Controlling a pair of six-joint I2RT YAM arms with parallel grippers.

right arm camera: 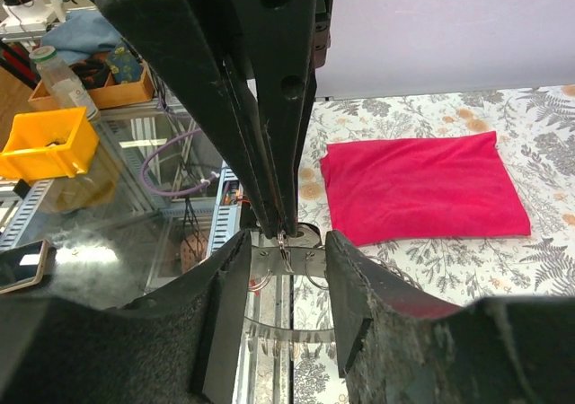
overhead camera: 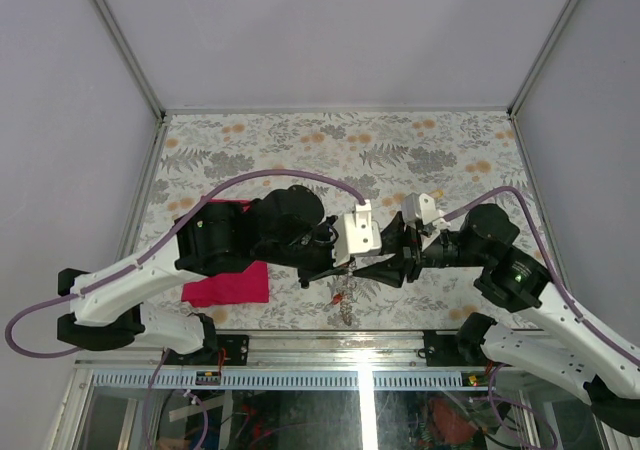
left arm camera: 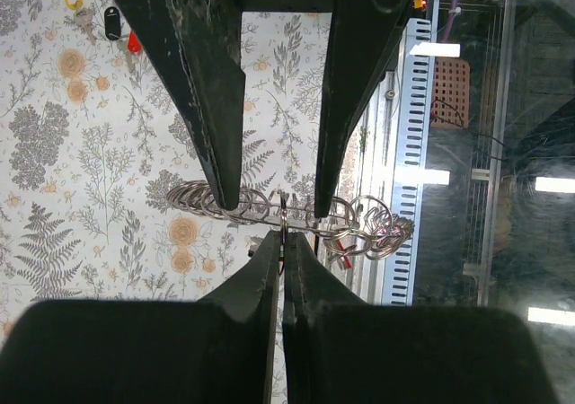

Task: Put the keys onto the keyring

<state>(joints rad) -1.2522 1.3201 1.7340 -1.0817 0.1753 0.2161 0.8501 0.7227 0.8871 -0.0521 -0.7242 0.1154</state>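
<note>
The keyring [left arm camera: 260, 208] is a strand of linked silvery rings hanging across the left wrist view. My left gripper [left arm camera: 284, 242] is shut on one of its rings from above. My right gripper [left arm camera: 274, 202] reaches in from the side, open, with one fingertip on either side of that ring and resting against the strand. In the right wrist view my right gripper [right arm camera: 283, 274] straddles the rings, and the left gripper [right arm camera: 283, 233] pinches down from above. Loose keys [left arm camera: 111, 22] with yellow, black and red heads lie on the table. A red piece [left arm camera: 341, 260] hangs among the rings. From overhead, the keyring [overhead camera: 345, 300] dangles between both grippers.
A magenta cloth [right arm camera: 418, 188] lies folded on the floral table cover [overhead camera: 300, 150], left of the grippers. The table's metal front rail [left arm camera: 409, 153] runs just beyond the rings. Grey side walls enclose the table.
</note>
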